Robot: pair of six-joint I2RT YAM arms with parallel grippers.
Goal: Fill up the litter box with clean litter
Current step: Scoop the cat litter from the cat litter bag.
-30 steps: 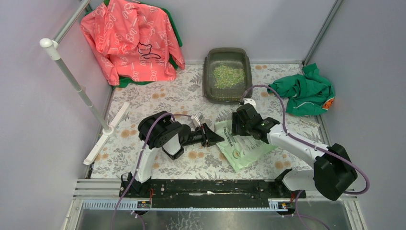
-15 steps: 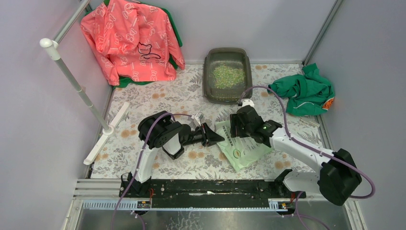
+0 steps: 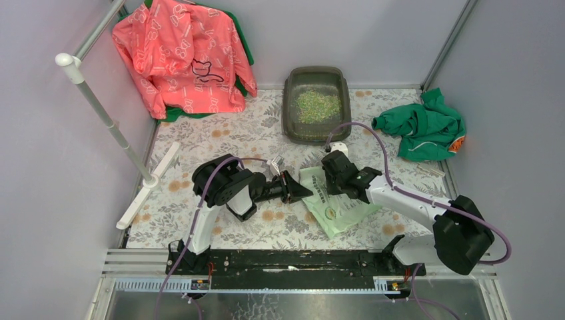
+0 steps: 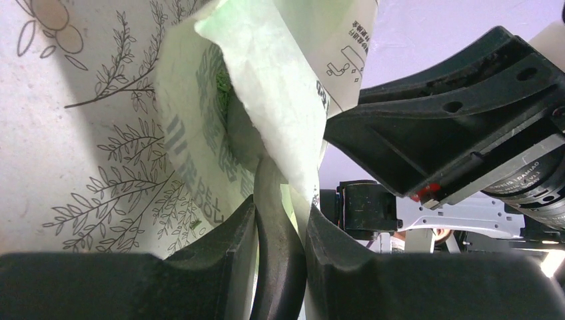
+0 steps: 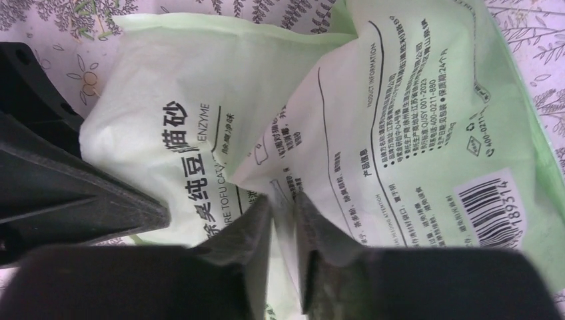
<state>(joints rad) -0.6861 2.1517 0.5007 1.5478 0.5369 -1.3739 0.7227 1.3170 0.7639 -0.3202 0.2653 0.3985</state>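
The dark litter box [image 3: 290, 120] stands at the back of the floral mat, with a patch of clean litter [image 3: 318, 105] in it. A light green printed bag [image 3: 336, 203] lies between my arms. My left gripper [image 3: 304, 190] [image 4: 280, 207] is shut on the handle of a grey scoop [image 4: 270, 193], which reaches into the bag's mouth [image 4: 266, 73]. My right gripper [image 3: 329, 186] [image 5: 283, 200] has come down on the bag's top edge. Its fingers pinch a fold of the bag [image 5: 413, 120]. The scoop's bowl is hidden inside the bag.
A pink jacket [image 3: 180, 53] hangs at the back left. A green cloth [image 3: 423, 127] lies crumpled at the right wall. A white pole [image 3: 106, 117] slants along the left side, with a white strip [image 3: 146, 187] on the mat beside it.
My right gripper has moved a little left and down onto the bag and closed its fingers on a fold. The left arm, scoop and litter box have not moved.
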